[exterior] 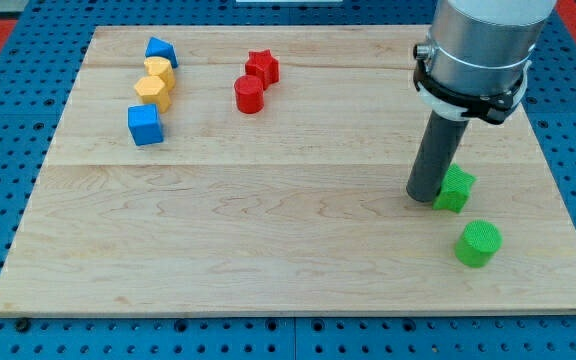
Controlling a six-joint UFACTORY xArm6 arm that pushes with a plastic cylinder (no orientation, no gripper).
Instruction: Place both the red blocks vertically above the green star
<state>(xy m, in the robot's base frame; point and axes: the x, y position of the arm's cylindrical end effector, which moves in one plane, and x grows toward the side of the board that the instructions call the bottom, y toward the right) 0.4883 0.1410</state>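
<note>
My tip (426,194) touches the green star (455,189) near the tabletop's (268,250) right edge; no jaws exist. Circle behind red star (262,67) and red cylinder (249,94), pushing rightward.

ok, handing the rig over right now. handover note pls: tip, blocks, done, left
My tip: down on the board at the view's right, touching the left side of the green star.
Red star and red cylinder: together near the view's top, left of centre, far from the green star.
Green cylinder: just below the green star.
Done: neither red block is above the green star yet.
Left: move both reds over to the right, into a line above the green star.
</note>
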